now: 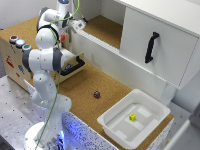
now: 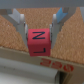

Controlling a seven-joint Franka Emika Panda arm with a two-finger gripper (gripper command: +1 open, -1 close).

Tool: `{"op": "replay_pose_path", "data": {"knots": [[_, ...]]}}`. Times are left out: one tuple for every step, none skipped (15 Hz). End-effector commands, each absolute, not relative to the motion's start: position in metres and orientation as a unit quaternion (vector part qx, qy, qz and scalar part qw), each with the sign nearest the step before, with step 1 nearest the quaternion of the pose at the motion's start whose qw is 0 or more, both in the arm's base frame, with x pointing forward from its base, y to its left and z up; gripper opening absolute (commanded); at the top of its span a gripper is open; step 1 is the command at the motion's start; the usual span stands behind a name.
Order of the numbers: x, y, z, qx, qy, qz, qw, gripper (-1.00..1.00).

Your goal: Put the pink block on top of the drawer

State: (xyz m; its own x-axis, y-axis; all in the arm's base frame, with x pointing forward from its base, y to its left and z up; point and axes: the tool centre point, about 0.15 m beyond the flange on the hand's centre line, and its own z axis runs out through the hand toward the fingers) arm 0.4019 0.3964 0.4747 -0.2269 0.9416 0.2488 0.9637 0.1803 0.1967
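Note:
The pink block (image 2: 38,42), with black letters on its faces, sits between my gripper's (image 2: 38,36) two fingers (image 2: 20,24) in the wrist view, just above a cork surface and a pale wooden edge with red print. In the exterior view my gripper (image 1: 77,23) hangs over the far end of the drawer's cork top. The drawer (image 1: 12,60) is a pale wooden unit at the exterior view's left, with round coloured buttons (image 1: 20,43) and a black bar handle (image 1: 73,67). I cannot make out the block in the exterior view.
A large white cabinet (image 1: 170,55) with a black handle (image 1: 151,47) stands at the exterior view's right. A white tray (image 1: 112,125) at the front holds a small yellow block (image 1: 132,117). A small dark object (image 1: 97,94) lies on the cork table.

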Motion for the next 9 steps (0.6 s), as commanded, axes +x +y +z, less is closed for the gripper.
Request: {"op": "replay_pose_path", "data": {"knots": [[0.4276, 0.4616, 0.4805, -0.621, -0.774, -0.108, 0.062, -1.0], [0.4296, 0.4678, 0.4757, -0.63, -0.767, -0.102, 0.067, -1.0], [0.4296, 0.4678, 0.4757, -0.63, -0.767, -0.102, 0.067, -1.0], [0.4296, 0.4678, 0.4757, -0.63, -0.767, -0.102, 0.067, -1.0], [0.4296, 0.4678, 0.4757, -0.63, -0.767, -0.102, 0.067, -1.0], [0.4296, 0.4678, 0.4757, -0.63, -0.767, -0.102, 0.067, -1.0], [0.4296, 0.4678, 0.4757, -0.63, -0.767, -0.102, 0.067, -1.0], [0.4296, 0.4678, 0.4757, -0.63, -0.767, -0.102, 0.067, -1.0], [0.4296, 0.4678, 0.4757, -0.63, -0.767, -0.102, 0.067, -1.0]]}}
